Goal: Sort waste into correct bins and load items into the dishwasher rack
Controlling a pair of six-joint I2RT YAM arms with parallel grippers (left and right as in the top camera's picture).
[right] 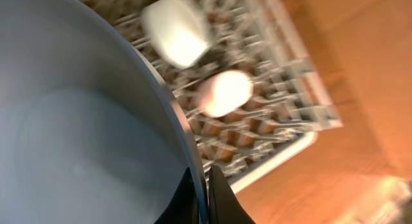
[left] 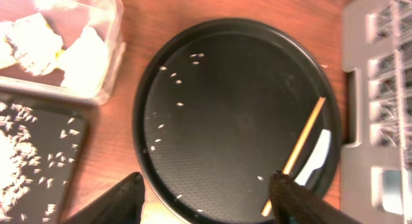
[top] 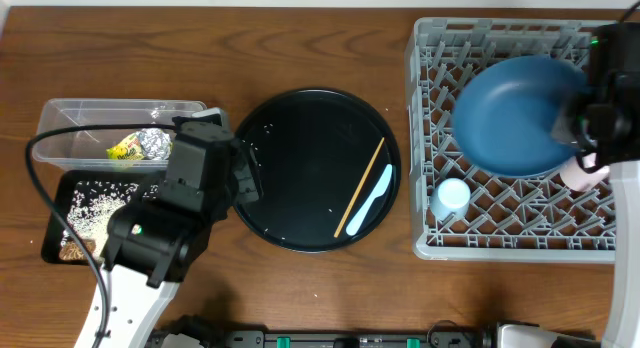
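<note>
Evidently right pincer (right: pixel 201 185) grips the dark blue round plate (top: pixel 515 113) by its rim over the large grey plastic grid rack (top: pixel 520 250), prob. to stand it upright there; left pincer (left: pixel 206 199) gapes wide, empty, thin wooden chopstick (left: pixel 302 137) near one fingertip.

A round black tray (top: pixel 300 148) on wooden table (top: pixel 300 38).

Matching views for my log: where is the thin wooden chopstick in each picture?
Overhead: the thin wooden chopstick lies diagonally on the right part of the round black tray, beside a pale plastic knife.
Left wrist: lower right, on the same tray.
Right wrist: not in it.
Shared landmark: the grey plastic grid rack, visible in all three.
</note>
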